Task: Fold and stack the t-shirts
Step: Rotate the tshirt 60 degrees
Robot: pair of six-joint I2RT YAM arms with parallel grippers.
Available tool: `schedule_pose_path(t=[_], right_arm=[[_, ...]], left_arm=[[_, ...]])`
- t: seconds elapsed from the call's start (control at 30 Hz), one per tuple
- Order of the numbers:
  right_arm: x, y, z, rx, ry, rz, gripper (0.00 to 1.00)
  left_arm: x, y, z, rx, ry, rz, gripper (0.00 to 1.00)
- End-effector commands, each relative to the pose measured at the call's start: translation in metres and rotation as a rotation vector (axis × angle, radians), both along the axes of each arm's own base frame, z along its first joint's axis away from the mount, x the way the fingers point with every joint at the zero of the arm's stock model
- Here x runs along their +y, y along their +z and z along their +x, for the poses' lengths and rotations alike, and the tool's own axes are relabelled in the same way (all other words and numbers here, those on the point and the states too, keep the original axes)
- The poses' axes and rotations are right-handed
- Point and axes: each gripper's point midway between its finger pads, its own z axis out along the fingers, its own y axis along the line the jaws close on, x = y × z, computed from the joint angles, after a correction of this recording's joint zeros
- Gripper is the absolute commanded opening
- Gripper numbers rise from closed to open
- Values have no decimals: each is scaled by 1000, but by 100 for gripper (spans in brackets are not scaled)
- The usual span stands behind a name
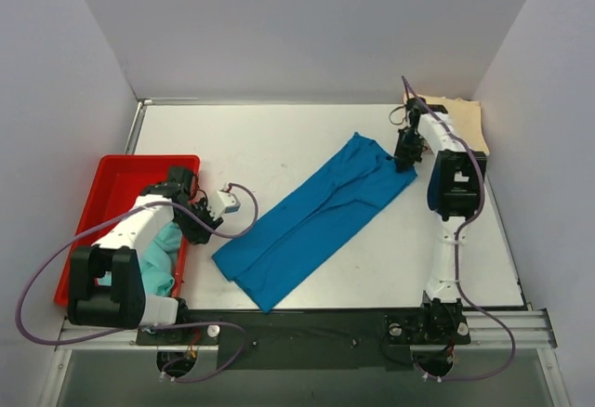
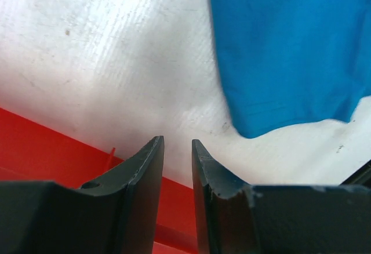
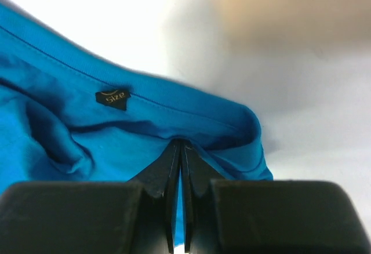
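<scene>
The deep blue t-shirt (image 1: 316, 216) lies in a long diagonal strip across the white table. My right gripper (image 1: 406, 158) is at its far right end, shut on the cloth just under the collar (image 3: 191, 106), near the size label (image 3: 112, 97). My left gripper (image 1: 206, 224) hovers at the red tray's right edge, with its jaws a little apart and empty (image 2: 177, 142). The blue shirt's near corner (image 2: 290, 51) lies beyond the left gripper's fingertips. The teal-aqua t-shirt (image 1: 158, 258) is bunched in the tray. The cream-beige t-shirt (image 1: 460, 119) lies at the back right corner.
The red plastic tray (image 1: 112, 170) stands at the left, and its rim (image 2: 35, 144) runs under my left fingers. White walls close in the table on three sides. A cable loops from the left arm over the table's front left.
</scene>
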Motion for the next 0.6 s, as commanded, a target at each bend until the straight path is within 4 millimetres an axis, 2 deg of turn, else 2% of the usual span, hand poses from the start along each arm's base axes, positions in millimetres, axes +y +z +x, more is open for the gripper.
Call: schedule_pose_path(t=[0.0,0.03,0.07,0.1,0.17,0.23,0.33,0.37,0.4,0.43,0.5,0.57], right_arm=[[58,-6,48,-1,83,77,0],[66,14,70,-73,94,96,0],[76,3,74,-66,99,116,0],[80,14,92,-133,98,130,0],[83,16,109,-197,85,156,0],[83,48,120,-298,96,176,1],[75,83,120,-391,131,156,7],[72,99,117,-427,142,148,15],[69,103,114,-432,144,145,18],[66,113,108,-444,147,141,27],[63,118,95,-438,146,137,34],[58,111,83,-415,137,125,36]], left_arm=[[1,-3,-18,30,29,-10,36],[-4,-3,-24,54,24,-33,36],[-6,-5,-30,72,17,-45,36],[-10,-6,-37,91,9,-66,37],[-16,-7,-45,96,-8,-91,37],[-23,-7,-50,88,-29,-106,39],[-34,-7,-55,70,-65,-103,39],[-36,-8,-54,62,-66,-97,39],[-40,-7,-54,58,-74,-102,40],[-42,-6,-53,53,-73,-106,40],[-46,-3,-51,44,-70,-121,40],[-48,0,-49,35,-64,-131,40]])
